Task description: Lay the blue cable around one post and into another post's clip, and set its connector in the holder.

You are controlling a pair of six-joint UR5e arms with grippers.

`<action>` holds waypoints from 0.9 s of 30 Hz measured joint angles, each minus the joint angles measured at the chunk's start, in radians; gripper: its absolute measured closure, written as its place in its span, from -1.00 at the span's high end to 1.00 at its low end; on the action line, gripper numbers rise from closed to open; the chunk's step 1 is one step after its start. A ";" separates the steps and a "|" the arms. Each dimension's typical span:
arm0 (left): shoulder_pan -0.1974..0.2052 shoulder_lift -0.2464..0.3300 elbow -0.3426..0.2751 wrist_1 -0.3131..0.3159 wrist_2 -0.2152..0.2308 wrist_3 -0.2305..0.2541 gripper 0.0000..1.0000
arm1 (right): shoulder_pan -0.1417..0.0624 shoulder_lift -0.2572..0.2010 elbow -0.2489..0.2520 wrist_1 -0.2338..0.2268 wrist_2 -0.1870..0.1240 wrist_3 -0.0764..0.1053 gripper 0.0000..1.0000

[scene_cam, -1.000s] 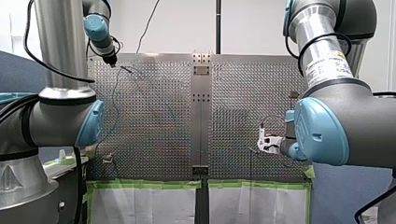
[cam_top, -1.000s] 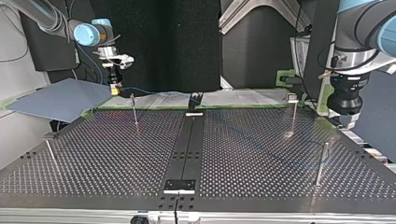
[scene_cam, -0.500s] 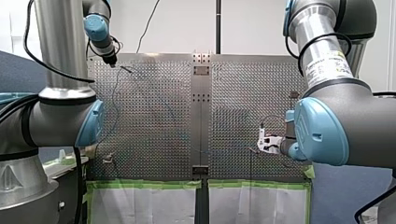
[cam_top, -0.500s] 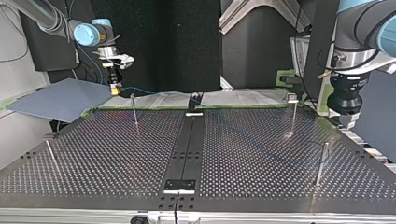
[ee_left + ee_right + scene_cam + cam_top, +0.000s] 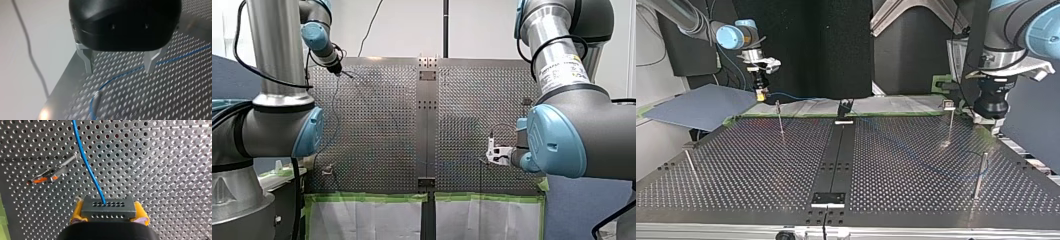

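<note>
Carefully, while my right tool [image 5: 109, 213] pinches the connector [image 5: 108, 207] in its yellow pads [image 5: 77, 213], lower my spread left tool [image 5: 119, 64] astride the blue cable [image 5: 175, 57] lying on the counter [image 5: 175, 100] just beside the post [image 5: 98, 96], then close gently without dragging.

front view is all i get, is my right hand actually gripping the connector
Observer: Yes. The right wrist view shows the right hand shut on the dark connector, a yellow pad on each side.
Operator: where does the cable go from it
Observer: The blue cable leaves the connector's face and runs ahead over the table, passing beside a post with orange marks.
Operator: left hand got anything
Observer: No. In the left wrist view the left hand is open and empty, with the cable running below it.
</note>
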 joint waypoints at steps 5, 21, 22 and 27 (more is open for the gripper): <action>-0.044 -0.005 -0.050 0.050 0.050 0.013 1.00 | 0.007 0.000 0.000 0.021 0.013 -0.008 -1.00; -0.182 -0.128 -0.186 0.188 0.018 0.002 1.00 | 0.026 0.000 0.000 0.089 0.082 -0.055 -1.00; -0.190 -0.137 -0.192 0.197 0.012 -0.002 1.00 | 0.027 0.000 0.000 0.090 0.078 -0.056 -1.00; -0.243 -0.189 -0.203 0.249 -0.005 -0.044 1.00 | 0.029 0.000 0.000 0.097 0.042 -0.058 -1.00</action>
